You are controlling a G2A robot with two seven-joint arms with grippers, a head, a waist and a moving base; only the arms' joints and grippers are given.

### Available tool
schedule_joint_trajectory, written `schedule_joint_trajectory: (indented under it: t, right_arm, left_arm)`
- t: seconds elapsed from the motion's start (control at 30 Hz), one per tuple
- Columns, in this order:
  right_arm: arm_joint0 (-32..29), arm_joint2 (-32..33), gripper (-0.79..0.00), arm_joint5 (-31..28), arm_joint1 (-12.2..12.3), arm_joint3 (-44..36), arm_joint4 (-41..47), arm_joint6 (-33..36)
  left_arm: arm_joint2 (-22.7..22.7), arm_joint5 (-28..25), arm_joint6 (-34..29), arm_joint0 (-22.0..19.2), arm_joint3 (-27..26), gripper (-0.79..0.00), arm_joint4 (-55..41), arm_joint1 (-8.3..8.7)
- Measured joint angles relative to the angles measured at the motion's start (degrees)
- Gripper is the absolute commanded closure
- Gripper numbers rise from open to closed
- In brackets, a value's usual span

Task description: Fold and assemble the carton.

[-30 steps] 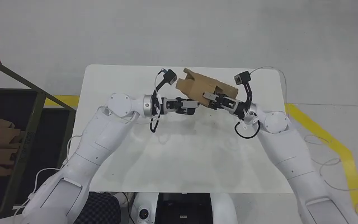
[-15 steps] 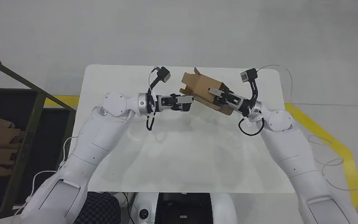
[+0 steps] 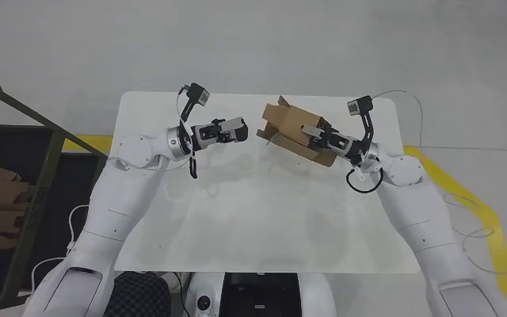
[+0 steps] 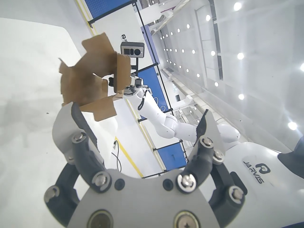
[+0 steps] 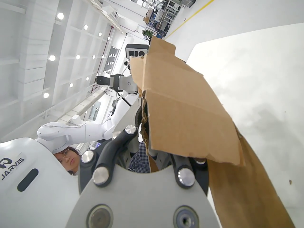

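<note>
The brown cardboard carton [image 3: 291,127] is held above the far half of the white table [image 3: 238,230], just right of the middle, partly unfolded with loose flaps sticking out. My right gripper [image 3: 315,136] is shut on the carton's right side; in the right wrist view the carton [image 5: 187,110] covers its fingers. My left gripper [image 3: 247,131] is open and holds nothing, a short way left of the carton. In the left wrist view the two fingers [image 4: 80,122] stand wide apart, with the carton [image 4: 92,79] farther off beyond them.
The table's near half [image 3: 261,238] is bare white surface. A dark rack [image 3: 32,190] with cardboard pieces stands on the floor at the left. A yellow floor line [image 3: 444,178] runs past the table's right side.
My left gripper drew back to the left. The right gripper carried the carton slightly right and away from it.
</note>
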Motion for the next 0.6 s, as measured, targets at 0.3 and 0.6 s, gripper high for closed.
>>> schedule_joint_trajectory:
  t: [0.3, 0.6]
  right_arm:
    - [-2.0, 1.1, 0.0, -0.6, 0.4, -4.3, 1.4, 2.2]
    - [-2.4, -0.1, 0.0, 0.1, 0.2, -5.8, 0.3, 1.0]
  left_arm:
    - [3.2, 1.3, -0.3, -1.0, 1.9, -0.785, 0.3, -0.61]
    - [6.3, 1.2, -2.0, -2.9, 2.6, -0.785, -2.2, -1.46]
